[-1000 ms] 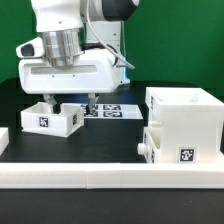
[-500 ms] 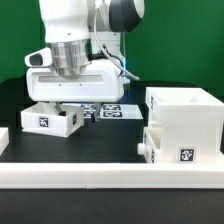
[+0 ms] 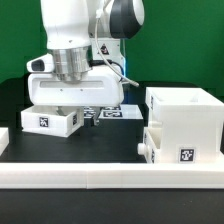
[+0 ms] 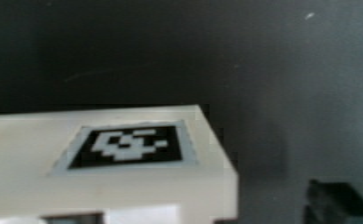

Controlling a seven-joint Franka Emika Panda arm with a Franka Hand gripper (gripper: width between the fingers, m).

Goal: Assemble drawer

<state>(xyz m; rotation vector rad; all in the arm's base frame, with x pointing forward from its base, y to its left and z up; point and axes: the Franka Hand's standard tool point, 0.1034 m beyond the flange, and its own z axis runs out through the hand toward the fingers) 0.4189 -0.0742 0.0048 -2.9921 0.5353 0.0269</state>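
A small white drawer box [image 3: 50, 120] with a marker tag on its front stands on the black table at the exterior view's left. My gripper [image 3: 73, 108] hangs right over it, jaws spread wide and empty, fingertips well below the box's top. The wrist view shows a tagged white face of the box [image 4: 133, 145] close below, with one dark finger [image 4: 347, 200] beside it and apart from it. The large white drawer housing [image 3: 185, 125] stands at the exterior view's right.
The marker board [image 3: 112, 111] lies flat behind the small box, in the middle of the table. A long white rail [image 3: 110, 178] runs along the front. A green wall closes the back.
The hand has come down closer over the small box and drifted slightly to the exterior view's right. The box and the housing have not moved.
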